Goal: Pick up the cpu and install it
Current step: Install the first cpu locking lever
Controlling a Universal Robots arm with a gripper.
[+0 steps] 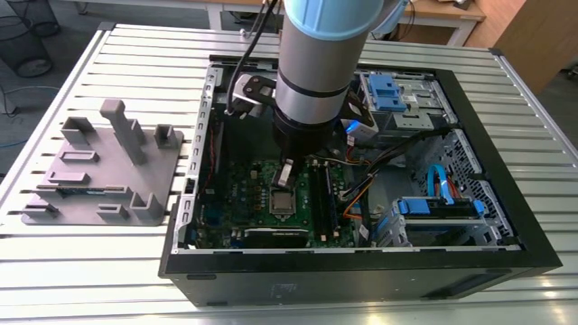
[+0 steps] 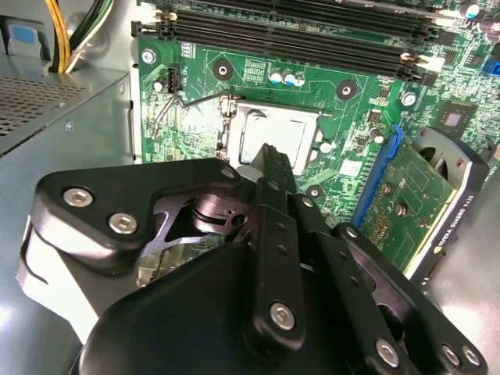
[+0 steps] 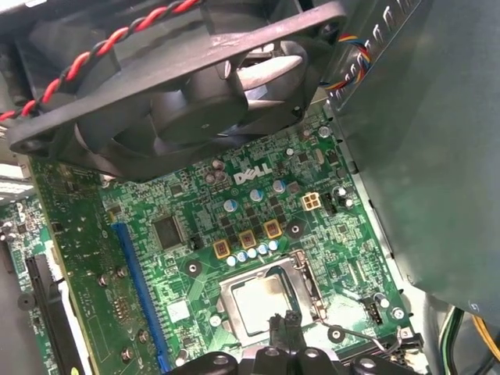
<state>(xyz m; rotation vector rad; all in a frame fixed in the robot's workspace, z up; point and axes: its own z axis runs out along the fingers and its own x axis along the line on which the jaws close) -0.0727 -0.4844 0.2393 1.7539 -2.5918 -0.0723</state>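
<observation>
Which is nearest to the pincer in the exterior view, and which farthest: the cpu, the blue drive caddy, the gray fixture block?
1. cpu, just under the pincer.
2. blue drive caddy, toward the exterior view's right.
3. gray fixture block, outside the case, on the exterior view's left.

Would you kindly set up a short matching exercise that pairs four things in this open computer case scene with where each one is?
Things:
1. cpu
2. gray fixture
3. gripper
4. case fan

Places:
A. on the slatted table, outside the case, at the exterior view's left
B. mounted at the case wall, with a red and black twisted wire
C. lying in the socket on the green motherboard
D. just above the socket, inside the case

Pairs: 1-C, 2-A, 3-D, 4-B
</observation>
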